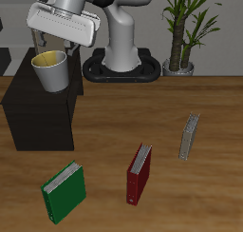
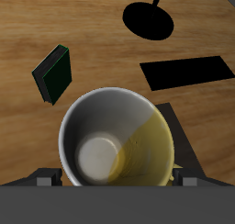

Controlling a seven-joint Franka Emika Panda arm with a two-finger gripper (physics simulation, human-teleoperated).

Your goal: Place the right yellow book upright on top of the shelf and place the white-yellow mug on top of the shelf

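The white-yellow mug hangs upright in my gripper, over the flat top of the black shelf near its front corner. I cannot tell whether its base touches the top. The jaws stand on either side of the mug's rim and are closed on it. In the wrist view I look straight down into the mug, pale inside with a yellow patch, with my gripper around it. The right yellow book does not show in either view.
A green book lies near the table's front edge and also shows in the wrist view. A dark red book and a tan-grey book stand on the table. A potted plant stands at the back beside the robot's base.
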